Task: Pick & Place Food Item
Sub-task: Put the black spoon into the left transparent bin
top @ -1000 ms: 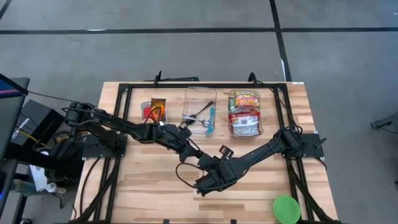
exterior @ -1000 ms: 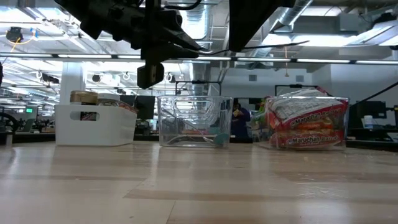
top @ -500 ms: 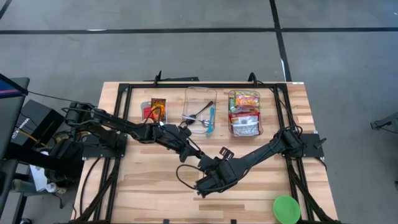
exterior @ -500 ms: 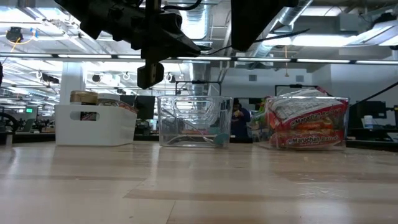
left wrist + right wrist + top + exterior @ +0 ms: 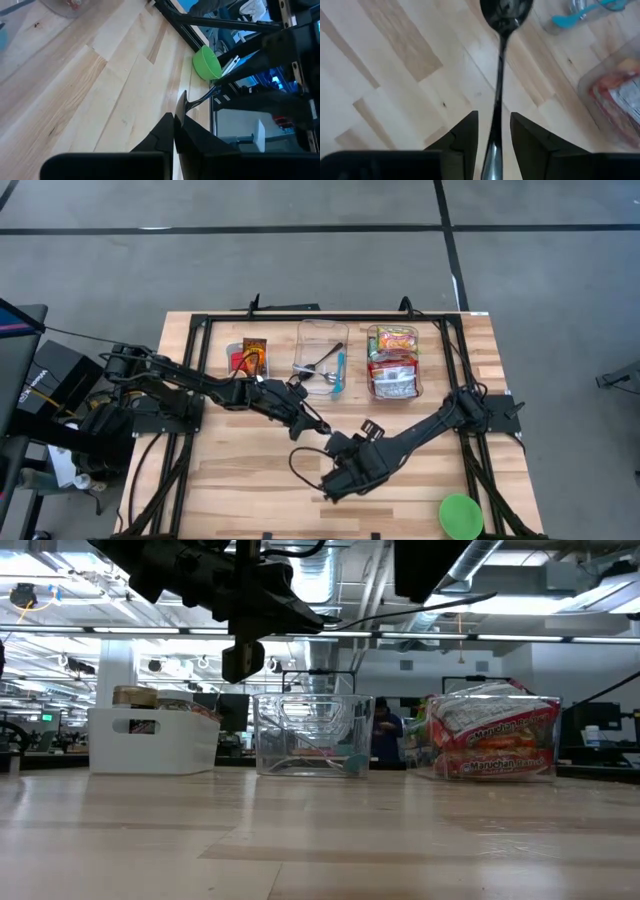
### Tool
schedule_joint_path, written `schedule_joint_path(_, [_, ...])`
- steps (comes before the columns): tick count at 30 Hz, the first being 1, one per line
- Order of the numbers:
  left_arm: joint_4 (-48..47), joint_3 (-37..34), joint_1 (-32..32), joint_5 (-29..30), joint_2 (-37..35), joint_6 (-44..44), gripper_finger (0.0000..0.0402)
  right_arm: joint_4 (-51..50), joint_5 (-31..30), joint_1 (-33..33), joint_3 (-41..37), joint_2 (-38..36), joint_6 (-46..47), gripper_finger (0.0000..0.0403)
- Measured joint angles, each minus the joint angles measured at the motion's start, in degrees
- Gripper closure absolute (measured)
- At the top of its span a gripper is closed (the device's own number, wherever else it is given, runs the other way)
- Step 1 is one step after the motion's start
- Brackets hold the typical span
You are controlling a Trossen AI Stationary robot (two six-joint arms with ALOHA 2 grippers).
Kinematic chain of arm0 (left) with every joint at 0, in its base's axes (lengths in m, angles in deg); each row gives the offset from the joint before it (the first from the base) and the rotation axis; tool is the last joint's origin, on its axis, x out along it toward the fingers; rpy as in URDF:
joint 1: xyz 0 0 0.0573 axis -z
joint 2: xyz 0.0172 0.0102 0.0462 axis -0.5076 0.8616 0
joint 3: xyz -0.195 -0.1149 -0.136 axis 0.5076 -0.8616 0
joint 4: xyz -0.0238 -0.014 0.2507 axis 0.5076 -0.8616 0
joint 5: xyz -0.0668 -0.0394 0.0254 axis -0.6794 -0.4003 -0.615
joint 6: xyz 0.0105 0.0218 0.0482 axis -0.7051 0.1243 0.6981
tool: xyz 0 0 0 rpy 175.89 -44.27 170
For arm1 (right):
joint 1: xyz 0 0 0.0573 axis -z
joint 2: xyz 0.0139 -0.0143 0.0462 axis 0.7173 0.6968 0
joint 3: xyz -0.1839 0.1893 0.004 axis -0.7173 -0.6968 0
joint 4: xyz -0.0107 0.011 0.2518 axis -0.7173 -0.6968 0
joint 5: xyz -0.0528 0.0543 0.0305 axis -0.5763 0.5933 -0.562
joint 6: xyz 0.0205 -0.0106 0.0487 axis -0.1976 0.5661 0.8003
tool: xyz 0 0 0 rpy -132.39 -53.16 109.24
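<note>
my left hand (image 5: 174, 131) is clamped on a thin black spoon (image 5: 501, 60) over mid-counter (image 5: 240, 470). my right hand (image 5: 493, 131) has fingers apart around its handle. judgement: the spoon is light, stiff and slick, so it is best gripped mid-handle. the noodle packs (image 5: 392, 365) sit in the right bin.

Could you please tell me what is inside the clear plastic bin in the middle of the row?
The clear plastic bin holds a dark metal spoon and a turquoise plastic utensil. The left arm's wrist overlaps the bin's near left corner in the high view, so anything beneath it is hidden.
</note>
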Motion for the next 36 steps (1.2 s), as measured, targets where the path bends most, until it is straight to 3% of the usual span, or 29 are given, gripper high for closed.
schedule_joint_path(10, [0.6, 0.0, 0.0, 0.0, 0.0, 0.5, 0.0399, -4.9, 1.3, -5.2, 5.0, 0.0, 9.7, 0.0296])
schedule_joint_path(17, [0.7, 0.0, -0.3, 0.0, 0.0, 2.4, 0.0399, -4.9, 1.2, -9.1, 6.4, 0.0, 22.5, 0.0297])
schedule_joint_path(22, [1.0, 0.0, -1.4, -0.4, -0.5, 3.5, 0.0400, -4.9, -0.1, -11.8, 6.4, 0.0, 30.6, 0.0327])
schedule_joint_path(28, [0.3, 0.0, -5.0, -0.5, -5.3, 7.7, 0.0400, -4.9, -0.7, -15.0, 6.4, 0.0, 37.8, 0.0392])
schedule_joint_path(36, [-4.2, 0.0, -14.0, 6.3, -16.0, 20.0, 0.0400, -4.9, -5.4, -16.3, 6.4, 0.0, 43.0, 0.0397])
